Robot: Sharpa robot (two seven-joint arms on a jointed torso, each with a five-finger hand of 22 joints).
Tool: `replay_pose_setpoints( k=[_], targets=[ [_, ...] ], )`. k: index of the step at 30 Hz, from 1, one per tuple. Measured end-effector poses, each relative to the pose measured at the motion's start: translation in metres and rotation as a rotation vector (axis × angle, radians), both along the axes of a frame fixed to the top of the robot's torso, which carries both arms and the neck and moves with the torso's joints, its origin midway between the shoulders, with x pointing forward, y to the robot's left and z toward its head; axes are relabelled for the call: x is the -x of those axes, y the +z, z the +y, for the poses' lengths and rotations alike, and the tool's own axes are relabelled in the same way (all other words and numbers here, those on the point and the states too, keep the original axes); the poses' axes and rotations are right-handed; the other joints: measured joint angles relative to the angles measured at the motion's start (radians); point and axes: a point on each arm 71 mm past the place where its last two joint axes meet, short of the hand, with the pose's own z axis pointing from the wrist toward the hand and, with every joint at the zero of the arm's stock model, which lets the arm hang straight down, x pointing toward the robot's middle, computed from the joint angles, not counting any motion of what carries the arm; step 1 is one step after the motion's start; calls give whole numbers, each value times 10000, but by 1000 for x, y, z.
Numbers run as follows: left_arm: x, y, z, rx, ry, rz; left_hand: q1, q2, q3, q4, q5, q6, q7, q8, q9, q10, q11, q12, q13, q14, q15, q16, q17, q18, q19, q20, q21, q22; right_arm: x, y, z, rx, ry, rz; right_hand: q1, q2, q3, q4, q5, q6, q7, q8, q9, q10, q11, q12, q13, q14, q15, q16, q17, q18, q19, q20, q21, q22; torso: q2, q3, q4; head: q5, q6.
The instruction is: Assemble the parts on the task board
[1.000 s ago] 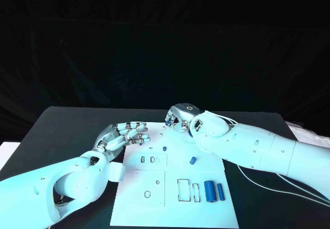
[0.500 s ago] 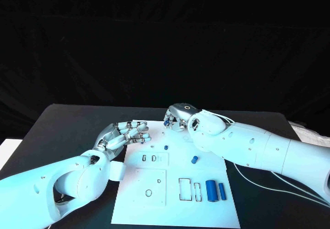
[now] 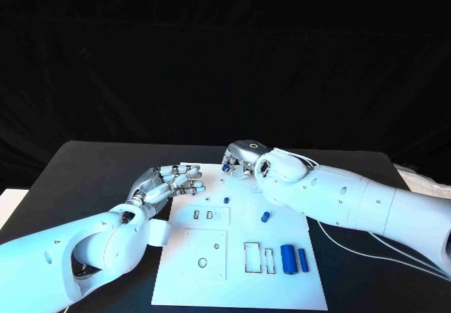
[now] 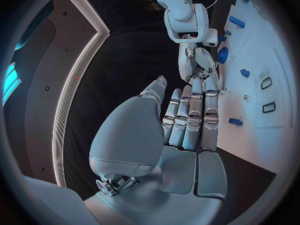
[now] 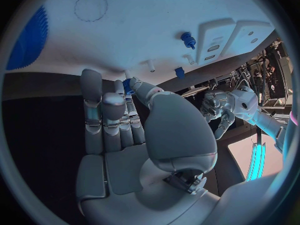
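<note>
Head view, left to right: the left hand hovers at the left edge of the white task board, fingers straight and close together, thumb apart, nothing in its grasp; the left wrist view shows the same flat, empty palm beside the board. On the board lie a small blue part near its upper middle, another small blue part a little lower and to the right, and two larger blue cylinders side by side near the lower right, just beside a pair of rectangular slots. Further right, the right hand sits over the board's far edge, fingers curled inward. A small blue part shows at its fingertips; in the right wrist view this blue piece lies pinched between the thumb and a fingertip, the other fingers folded close alongside. The black table surrounds the board.
</note>
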Motion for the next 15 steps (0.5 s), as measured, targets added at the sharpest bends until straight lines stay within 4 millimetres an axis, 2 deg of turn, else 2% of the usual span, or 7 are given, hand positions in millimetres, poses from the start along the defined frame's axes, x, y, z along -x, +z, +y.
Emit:
replay_pose_setpoints(
  k=[15],
  targets=[
    [-1, 0, 1, -16, 14, 18, 41, 41, 0, 0, 0, 0, 0, -43, 0, 0, 0, 0, 0, 0, 0, 0, 13, 0, 0, 0, 0, 0, 1, 1, -1, 24, 13, -61, 0, -1, 0, 0, 45, 4, -5, 0, 6, 0, 0, 0, 0, 0, 0, 44, 21, 0, 0, 0, 39, 21, 33, -7, 19, -21, -23]
  ],
)
